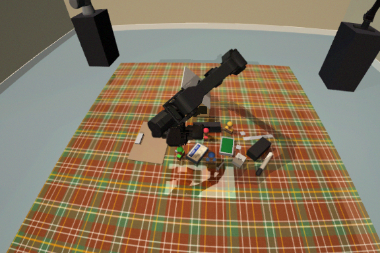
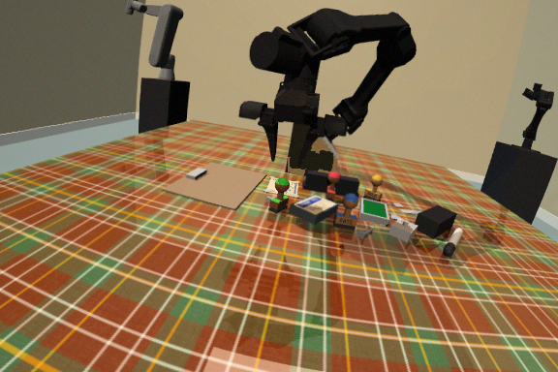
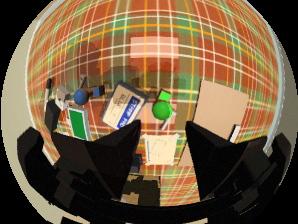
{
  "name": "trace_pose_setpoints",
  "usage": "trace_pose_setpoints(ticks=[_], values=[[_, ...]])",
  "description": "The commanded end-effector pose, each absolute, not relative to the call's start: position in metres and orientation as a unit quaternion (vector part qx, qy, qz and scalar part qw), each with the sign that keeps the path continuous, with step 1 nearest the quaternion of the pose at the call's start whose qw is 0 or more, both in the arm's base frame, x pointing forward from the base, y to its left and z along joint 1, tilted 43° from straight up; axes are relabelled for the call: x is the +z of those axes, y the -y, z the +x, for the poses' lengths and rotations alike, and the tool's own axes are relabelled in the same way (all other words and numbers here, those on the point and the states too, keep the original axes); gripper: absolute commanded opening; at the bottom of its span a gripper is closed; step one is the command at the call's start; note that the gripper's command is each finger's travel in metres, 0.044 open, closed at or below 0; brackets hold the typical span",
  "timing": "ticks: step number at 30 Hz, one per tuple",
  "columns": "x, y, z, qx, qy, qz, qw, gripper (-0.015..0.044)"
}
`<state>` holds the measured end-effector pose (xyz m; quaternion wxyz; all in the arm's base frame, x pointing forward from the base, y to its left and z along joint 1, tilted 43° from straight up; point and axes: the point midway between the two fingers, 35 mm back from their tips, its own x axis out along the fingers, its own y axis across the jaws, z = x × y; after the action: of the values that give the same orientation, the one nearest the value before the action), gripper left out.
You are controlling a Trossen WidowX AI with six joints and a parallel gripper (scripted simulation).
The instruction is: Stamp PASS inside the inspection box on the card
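My gripper (image 2: 286,163) (image 3: 163,124) is open and empty, fingers pointing down above the cream card (image 3: 170,155) (image 2: 291,188), which bears a faint outlined box and is mostly hidden in the top view. The green-topped stamp (image 1: 179,149) (image 2: 282,184) (image 3: 162,110) stands beside the card; its label is unreadable. A blue-topped stamp (image 1: 211,155) (image 2: 350,201) (image 3: 81,97) reads DATE. Red-topped (image 1: 206,130) (image 2: 334,177) and yellow-topped (image 1: 229,124) (image 2: 377,179) stamps stand behind. A tin (image 1: 197,153) (image 2: 314,210) (image 3: 122,104) is labelled as a stamp pad. A green pad (image 1: 227,146) (image 2: 374,210) (image 3: 78,123) lies right of it.
A brown board (image 1: 150,149) (image 2: 218,186) (image 3: 220,105) with a small grey block (image 1: 139,138) (image 2: 197,173) lies left. A black block (image 1: 258,148) (image 2: 436,221), a white box (image 1: 239,159) (image 2: 403,231) and a marker (image 1: 264,163) (image 2: 453,241) lie right. A long black block (image 2: 316,181) is behind.
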<state>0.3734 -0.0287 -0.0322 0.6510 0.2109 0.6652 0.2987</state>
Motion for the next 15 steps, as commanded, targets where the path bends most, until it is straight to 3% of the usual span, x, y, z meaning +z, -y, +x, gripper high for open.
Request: trace_pose_setpoints(ticks=[1,15], values=[[-0.036,0.026,0.371,0.300,-0.665,0.214,0.649,0.0221],[-0.053,0.011,0.371,0.299,-0.665,0.214,0.650,0.0221]])
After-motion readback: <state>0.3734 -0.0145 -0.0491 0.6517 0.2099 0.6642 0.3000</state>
